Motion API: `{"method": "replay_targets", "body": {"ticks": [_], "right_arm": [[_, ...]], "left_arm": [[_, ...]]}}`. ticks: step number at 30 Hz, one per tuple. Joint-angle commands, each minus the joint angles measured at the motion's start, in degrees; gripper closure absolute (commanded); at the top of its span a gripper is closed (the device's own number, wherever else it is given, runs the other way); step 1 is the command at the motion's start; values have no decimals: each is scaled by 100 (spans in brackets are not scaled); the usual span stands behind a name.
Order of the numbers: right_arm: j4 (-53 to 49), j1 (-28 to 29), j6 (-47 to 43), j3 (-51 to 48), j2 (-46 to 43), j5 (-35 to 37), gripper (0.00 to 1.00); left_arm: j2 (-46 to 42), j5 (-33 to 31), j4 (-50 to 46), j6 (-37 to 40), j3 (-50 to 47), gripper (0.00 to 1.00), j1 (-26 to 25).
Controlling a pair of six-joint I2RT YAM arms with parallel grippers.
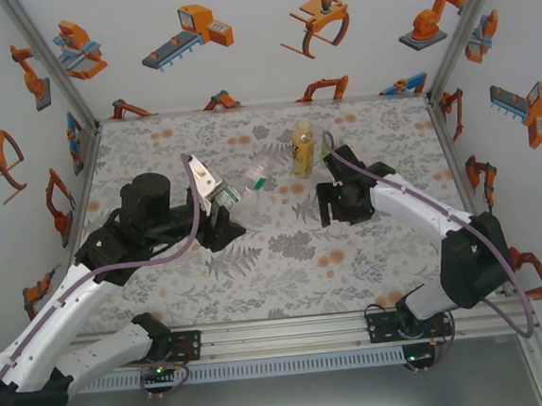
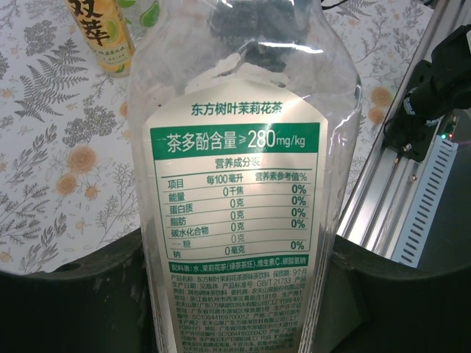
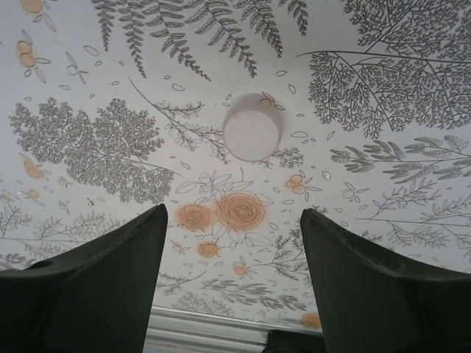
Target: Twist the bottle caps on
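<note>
**Fern-and-flower desk: one bottle in hand, a white cap waiting**

Grey ferns and orange blossoms cover the desk (image 1: 285, 259), and both arms reach out over it from the near edge.

Nearest, the left gripper (image 1: 222, 205) is clenched around the body of the green-labelled bottle (image 2: 235, 206), which is lifted off the desk and slanted away towards the right. Its wall is thin, clear plastic and looks empty. I judge it light, slick and easy to dent, so the hold belongs low on the labelled body, firm but not crushing, with the neck left free.

A little further out, the right gripper (image 3: 234, 213) hangs released, fingers spread with nothing between them, pointing down at the desk. Just beyond its fingertips lies the white cap (image 3: 252, 127), flat on the print. It is small, stiff and nearly weightless, likely to skid if nudged, so it is best pinched across its side wall from straight above.

Furthest back, the amber bottle (image 1: 302, 150) stands upright, apart from both grippers.
</note>
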Motion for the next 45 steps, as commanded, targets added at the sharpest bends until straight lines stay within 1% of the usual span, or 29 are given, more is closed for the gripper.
{"method": "replay_targets", "body": {"ticks": [1,4,7,20,32,45], "right_arm": [[-124,-43,241,47,285,65,39],[-34,-45,219,90,586,-12,46],[83,-52,226,119,780,-7,50],[346,-76,146,194,1307,232,50],[712,-272,40,54,1503,171,50],[782,-266,14,-57,1507,179,55]], "left_arm": [[-32,125,225,89,-73,61,33],[-35,124,247,75,-103,61,35],[-44,126,225,73,-101,61,32],[-20,88,155,97,-83,61,29],[12,88,125,119,-39,61,35],[88,114,68,131,47,61,35]]}}
